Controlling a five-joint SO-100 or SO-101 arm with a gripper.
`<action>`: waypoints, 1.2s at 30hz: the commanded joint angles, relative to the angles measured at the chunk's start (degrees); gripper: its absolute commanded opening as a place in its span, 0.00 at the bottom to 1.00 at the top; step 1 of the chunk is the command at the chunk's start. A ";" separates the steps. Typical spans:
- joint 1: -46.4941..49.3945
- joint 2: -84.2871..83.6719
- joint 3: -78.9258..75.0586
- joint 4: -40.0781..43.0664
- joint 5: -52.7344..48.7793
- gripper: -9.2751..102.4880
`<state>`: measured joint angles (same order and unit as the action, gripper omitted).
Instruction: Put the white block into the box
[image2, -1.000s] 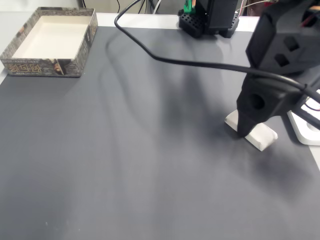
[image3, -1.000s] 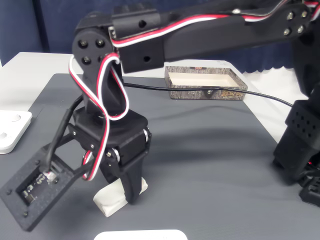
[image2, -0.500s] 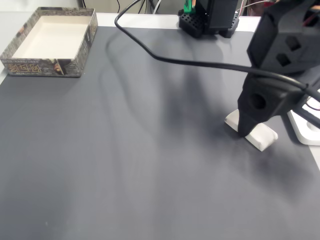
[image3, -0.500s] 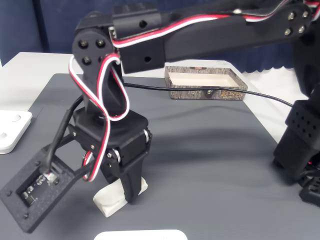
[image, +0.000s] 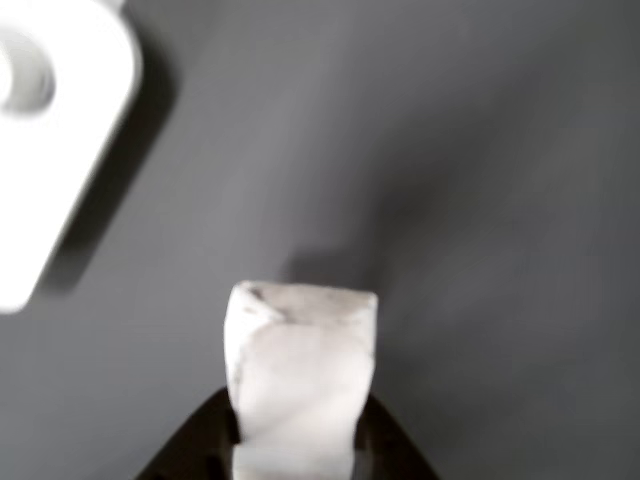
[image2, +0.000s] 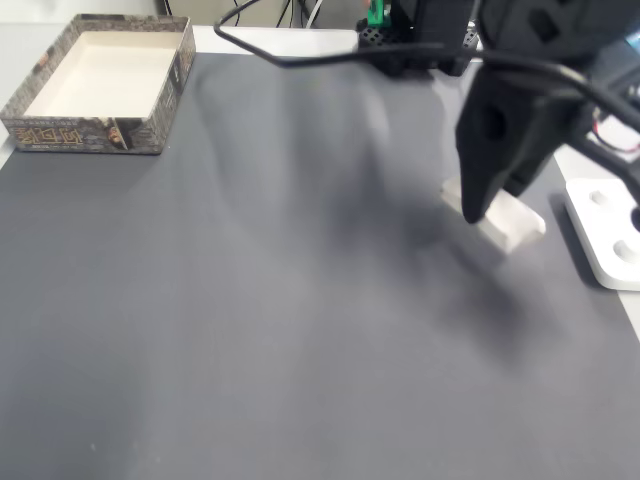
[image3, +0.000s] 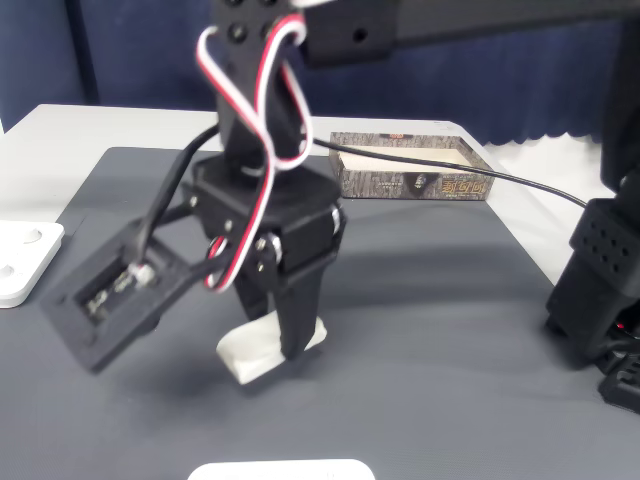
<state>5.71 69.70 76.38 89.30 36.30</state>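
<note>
Dark grey counter (image2: 250, 300) carries the box (image2: 100, 85) far from the gripper (image3: 280, 345), clamped on the white block (image: 300, 370); a fixed view shows it lifted clear.

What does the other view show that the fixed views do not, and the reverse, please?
Other view: the block's end face close up, wedged between the pincer's dark fingers. Fixed views: the box, far across the mat from the block, plus the arm and its cable. Shared: the block in the shut pincer, the white panel, the grey mat.
</note>
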 joint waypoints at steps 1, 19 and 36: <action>3.34 11.25 2.20 1.49 -0.88 0.07; 26.54 31.46 11.78 5.62 4.66 0.07; 60.03 26.72 9.67 -1.58 24.08 0.07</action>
<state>59.85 97.29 89.38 90.18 56.34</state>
